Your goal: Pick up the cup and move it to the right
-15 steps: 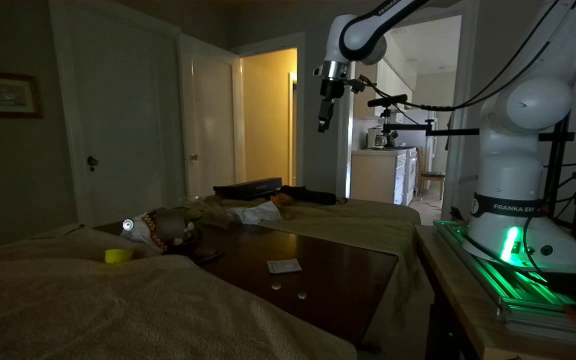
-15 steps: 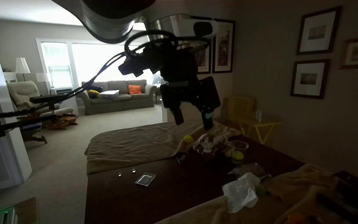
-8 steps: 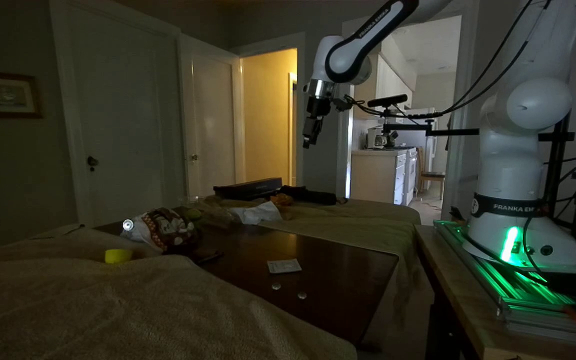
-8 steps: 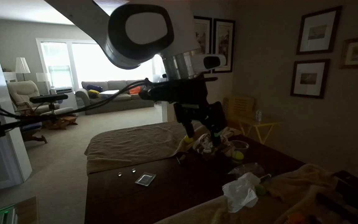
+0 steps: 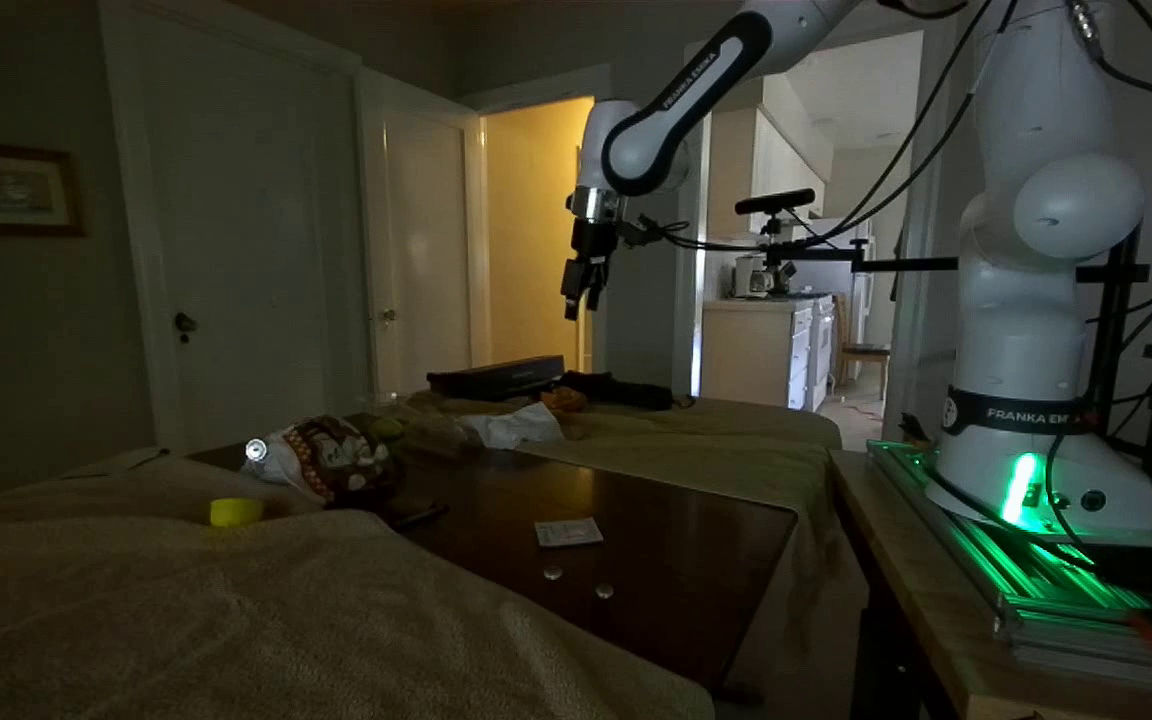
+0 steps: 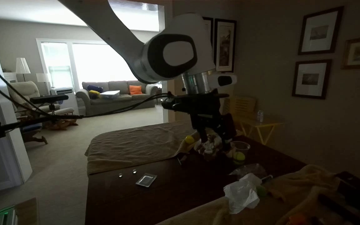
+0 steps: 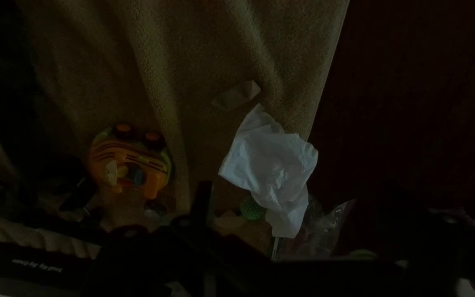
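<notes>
Hand (image 6: 215, 143), black, two-fingered, hangs mid-air, jaws apart; I see clear tapered cup (image 6: 242, 150) upright on dark brown wooden table (image 6: 173, 193), right of centre in an exterior view.

The Panda arm (image 5: 1021, 300) is white, its wrist collar (image 6: 198, 83) silvery; the lettered forearm band (image 5: 688, 84), cables (image 5: 721, 246) and Robotiq gripper (image 5: 582, 308) are all black.
</notes>
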Available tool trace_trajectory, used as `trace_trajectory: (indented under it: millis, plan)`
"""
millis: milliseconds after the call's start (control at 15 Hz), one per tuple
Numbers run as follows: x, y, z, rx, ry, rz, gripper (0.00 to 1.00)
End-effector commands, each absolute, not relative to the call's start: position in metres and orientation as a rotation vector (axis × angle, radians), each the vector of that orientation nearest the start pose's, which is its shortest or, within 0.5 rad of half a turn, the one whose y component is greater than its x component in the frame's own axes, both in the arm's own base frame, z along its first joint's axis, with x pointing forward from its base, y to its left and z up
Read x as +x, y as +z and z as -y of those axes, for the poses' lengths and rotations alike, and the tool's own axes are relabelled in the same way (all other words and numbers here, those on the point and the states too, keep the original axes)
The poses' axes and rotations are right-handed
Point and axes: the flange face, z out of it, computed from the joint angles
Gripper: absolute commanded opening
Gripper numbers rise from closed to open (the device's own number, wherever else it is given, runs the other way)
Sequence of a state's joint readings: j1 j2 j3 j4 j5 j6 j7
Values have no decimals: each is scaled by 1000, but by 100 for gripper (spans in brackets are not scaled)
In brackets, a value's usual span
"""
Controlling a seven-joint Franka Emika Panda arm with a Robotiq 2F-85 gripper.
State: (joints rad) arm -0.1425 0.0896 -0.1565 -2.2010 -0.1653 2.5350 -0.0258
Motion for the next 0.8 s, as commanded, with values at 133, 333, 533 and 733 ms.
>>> trace_trajectory:
  millis: [133,333,533,733]
  plan:
    - [598,368,151,-3265,-380,-308,100]
    - [621,366,144,-3267,-348,-343,100]
    - [641,366,134,-3271,-304,-395,100]
    - [654,372,128,-3270,-263,-431,100]
